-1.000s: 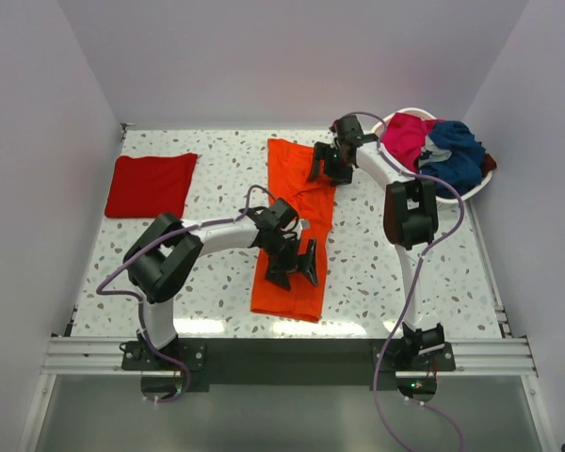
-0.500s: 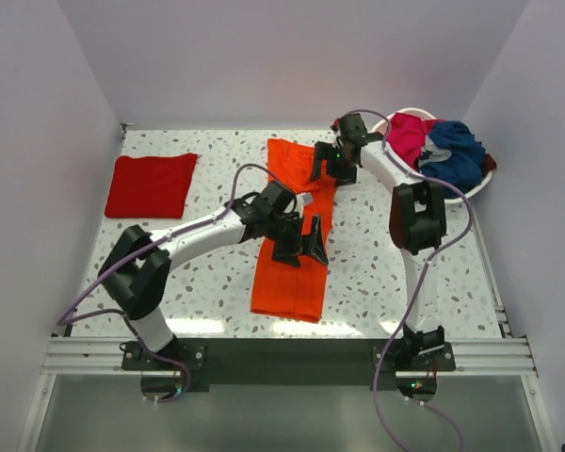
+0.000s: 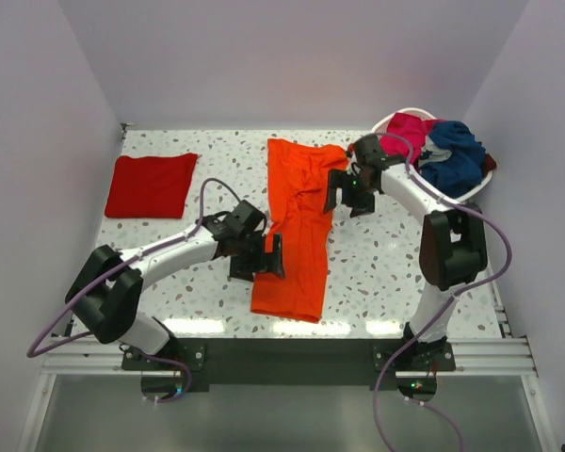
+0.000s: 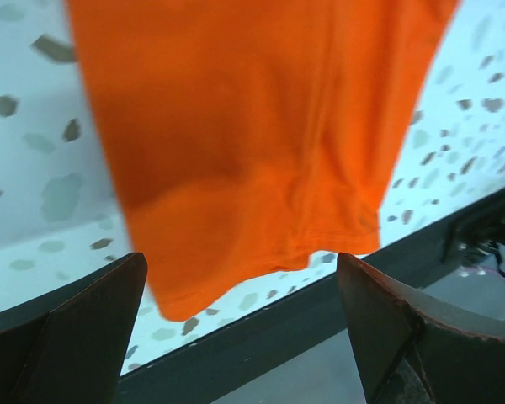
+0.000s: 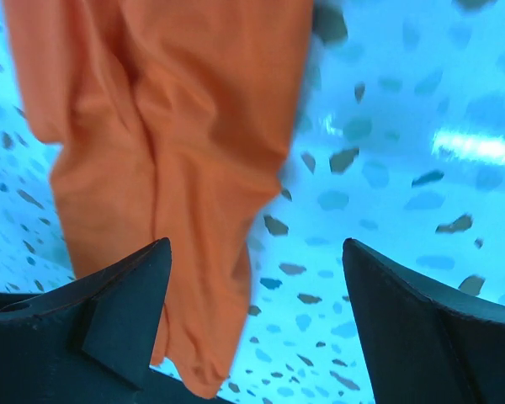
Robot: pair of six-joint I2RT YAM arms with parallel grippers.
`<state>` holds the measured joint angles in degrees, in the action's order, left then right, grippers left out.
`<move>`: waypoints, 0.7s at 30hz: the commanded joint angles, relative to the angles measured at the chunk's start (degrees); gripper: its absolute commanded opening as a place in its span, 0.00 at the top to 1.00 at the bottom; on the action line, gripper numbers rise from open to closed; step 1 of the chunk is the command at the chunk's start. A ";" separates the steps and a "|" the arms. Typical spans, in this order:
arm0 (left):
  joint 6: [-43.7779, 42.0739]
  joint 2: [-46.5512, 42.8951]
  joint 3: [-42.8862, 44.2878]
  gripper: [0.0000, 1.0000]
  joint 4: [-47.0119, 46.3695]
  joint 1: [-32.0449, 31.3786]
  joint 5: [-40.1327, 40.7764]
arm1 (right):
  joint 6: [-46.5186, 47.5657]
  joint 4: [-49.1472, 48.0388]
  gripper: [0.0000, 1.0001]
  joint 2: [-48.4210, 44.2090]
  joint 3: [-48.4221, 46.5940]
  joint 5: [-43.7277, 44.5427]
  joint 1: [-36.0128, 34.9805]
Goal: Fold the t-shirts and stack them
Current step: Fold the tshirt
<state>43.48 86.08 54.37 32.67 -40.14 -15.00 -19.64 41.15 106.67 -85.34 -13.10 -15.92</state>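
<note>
While folded lengthwise into a long narrow strip, orange t-shirt lies mid-frame on speckled table, creased along its middle. Red t-shirt folded flat, upper left. Magenta t-shirt and navy t-shirt heaped in white basket, upper right. Left gripper spread wide, empty, at strip's left edge. Right gripper spread, empty, by its upper right edge.

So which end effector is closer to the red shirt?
Left. The left end effector is at the orange shirt's left edge, the side facing the red shirt. The right end effector is over the orange shirt's right edge, farther away.
</note>
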 commanded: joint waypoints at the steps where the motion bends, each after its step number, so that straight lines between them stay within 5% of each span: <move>1: -3.05 -2.94 -1.46 0.00 2.14 1.20 2.96 | -1.01 0.69 0.14 -4.35 6.31 -2.28 -2.09; 21: -7.98 -9.69 -9.37 0.04 -3.14 6.21 -3.54 | -20.69 -1.06 0.16 -20.44 27.23 3.08 -17.64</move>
<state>35.53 81.47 46.09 32.58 -34.13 -16.82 -33.43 41.69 90.85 -60.45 -11.44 -30.48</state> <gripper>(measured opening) 0.966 0.847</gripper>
